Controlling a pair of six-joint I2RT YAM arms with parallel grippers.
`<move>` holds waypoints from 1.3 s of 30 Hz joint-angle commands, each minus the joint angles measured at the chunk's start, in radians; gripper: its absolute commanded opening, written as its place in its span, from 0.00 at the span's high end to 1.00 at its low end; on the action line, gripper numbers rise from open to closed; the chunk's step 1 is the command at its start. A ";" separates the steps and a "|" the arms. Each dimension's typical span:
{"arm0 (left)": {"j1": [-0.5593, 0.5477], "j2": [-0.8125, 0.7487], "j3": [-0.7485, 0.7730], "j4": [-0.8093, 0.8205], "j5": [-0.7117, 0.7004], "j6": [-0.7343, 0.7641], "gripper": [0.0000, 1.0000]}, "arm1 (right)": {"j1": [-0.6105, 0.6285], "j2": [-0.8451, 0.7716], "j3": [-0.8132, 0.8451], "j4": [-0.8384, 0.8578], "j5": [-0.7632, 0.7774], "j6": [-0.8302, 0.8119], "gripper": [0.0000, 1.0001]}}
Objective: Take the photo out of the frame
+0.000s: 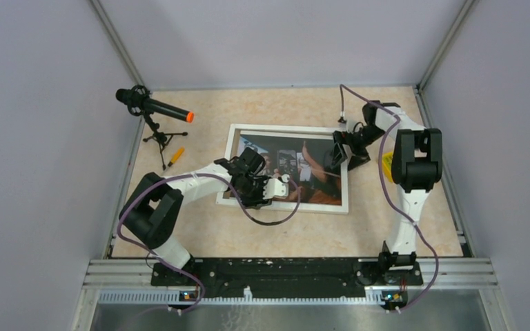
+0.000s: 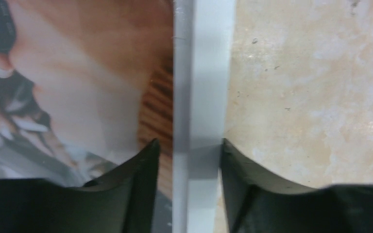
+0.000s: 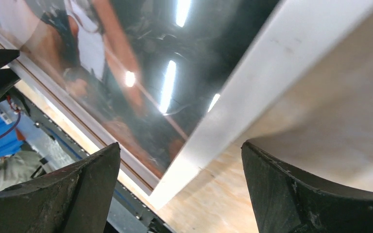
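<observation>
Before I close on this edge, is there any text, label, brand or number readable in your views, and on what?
No readable text in any view.
The photo: a collage of people, no lettering legible; glare covers part of it in the right wrist view.
The frame: plain white border, no marks.
The yellow patch by the right arm: too small to tell whether it carries print.
The microphone: no marking legible.

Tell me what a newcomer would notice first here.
A white frame lies flat mid-table, with its glossy dark photo face up. The left hand straddles the frame's near border toward its left end, while the right hand gapes wide at its right edge. A microphone with an orange tip stands at the far left.
</observation>
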 commanded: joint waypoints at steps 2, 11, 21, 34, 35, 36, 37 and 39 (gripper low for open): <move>-0.006 0.044 0.094 -0.052 0.017 -0.044 0.68 | -0.073 -0.080 0.056 0.028 0.031 -0.067 0.06; -0.006 0.082 0.215 -0.169 0.003 -0.033 0.87 | -0.083 -0.169 0.022 -0.010 0.002 -0.085 0.05; -0.005 0.140 0.227 -0.148 -0.069 -0.014 0.92 | -0.086 -0.198 -0.015 0.014 -0.011 -0.069 0.04; -0.003 0.194 0.300 -0.104 -0.133 0.013 0.91 | -0.088 -0.243 -0.084 0.048 -0.001 -0.068 0.04; -0.003 0.200 0.305 -0.102 -0.145 0.018 0.91 | -0.089 -0.244 -0.084 0.045 0.001 -0.070 0.04; -0.003 0.205 0.312 -0.108 -0.157 0.028 0.91 | -0.089 -0.248 -0.086 0.043 0.001 -0.071 0.04; -0.003 0.211 0.319 -0.112 -0.168 0.035 0.91 | -0.089 -0.251 -0.088 0.042 0.001 -0.074 0.04; -0.003 0.219 0.322 -0.106 -0.188 0.044 0.90 | -0.089 -0.260 -0.095 0.043 0.000 -0.074 0.03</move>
